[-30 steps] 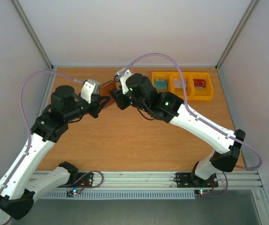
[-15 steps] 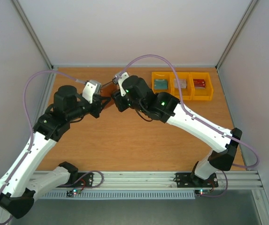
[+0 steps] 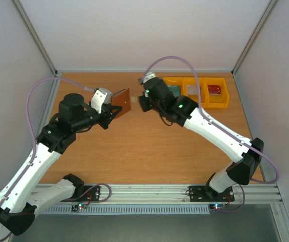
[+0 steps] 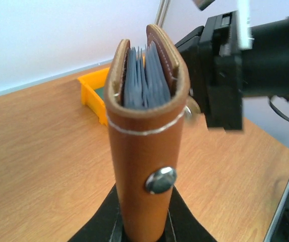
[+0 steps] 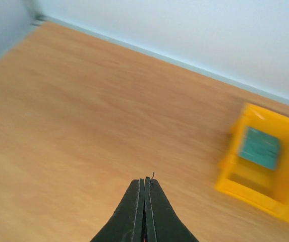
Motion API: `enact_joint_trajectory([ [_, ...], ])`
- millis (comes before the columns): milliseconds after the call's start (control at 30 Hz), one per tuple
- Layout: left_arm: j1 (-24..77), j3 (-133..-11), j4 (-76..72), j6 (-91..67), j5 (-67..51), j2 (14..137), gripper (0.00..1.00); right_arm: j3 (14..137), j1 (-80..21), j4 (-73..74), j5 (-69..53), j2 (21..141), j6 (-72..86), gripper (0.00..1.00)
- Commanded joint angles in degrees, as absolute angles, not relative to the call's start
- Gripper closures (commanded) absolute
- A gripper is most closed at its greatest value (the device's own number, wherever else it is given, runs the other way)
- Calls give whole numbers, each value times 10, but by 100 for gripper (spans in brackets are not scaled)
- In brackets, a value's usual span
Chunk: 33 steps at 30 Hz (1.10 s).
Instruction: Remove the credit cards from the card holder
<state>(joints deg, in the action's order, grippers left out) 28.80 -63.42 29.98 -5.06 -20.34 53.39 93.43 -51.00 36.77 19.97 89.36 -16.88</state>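
Card holder (image 4: 147, 151): up off the worktop (image 3: 134, 146), clamped at its lower end in the left end effector (image 4: 143, 228). Standing on end in the left wrist view, blue-grey pockets showing between the two leather leaves. No telling about cards left in those pockets. Right end effector (image 5: 145, 185) just to the right of it, close but apart, fingers pressed tight together. Only a hairline between them, so no telling if gripping a card. Aimed away from the holder, out over bare wood, with the yellow bins (image 3: 194, 105) off to its right. Teal card (image 3: 173, 91), whitish card (image 3: 193, 89), red card (image 3: 215, 89) lying one per bin. Right arm the nearer puller, by my reading: needs swinging leftward, in line with the holder's long axis. Plain wooden surface, pale walls on three sides.
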Motion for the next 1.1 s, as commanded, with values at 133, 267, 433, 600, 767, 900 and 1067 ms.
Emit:
enact_joint_trajectory([
  [133,289,-627,271,-43,-229,507,100,830,-364,370,5,771,-256,94],
  [267,289,-617,262,-38,-278,508,100,809,-364,386,-221,715,-319,53],
  [433,289,-613,258,-56,-258,515,100,714,-370,232,-367,648,-260,10],
  [600,289,-600,222,-70,-348,514,100,665,-397,85,-361,659,-210,2],
  [767,289,-599,210,-96,-369,519,100,694,-410,82,-333,704,-184,4],
  [900,289,-599,211,-92,-391,514,100,697,-387,95,-336,707,-176,22],
  [1067,289,-590,166,-100,-474,508,100,670,-327,68,-526,693,-145,52],
])
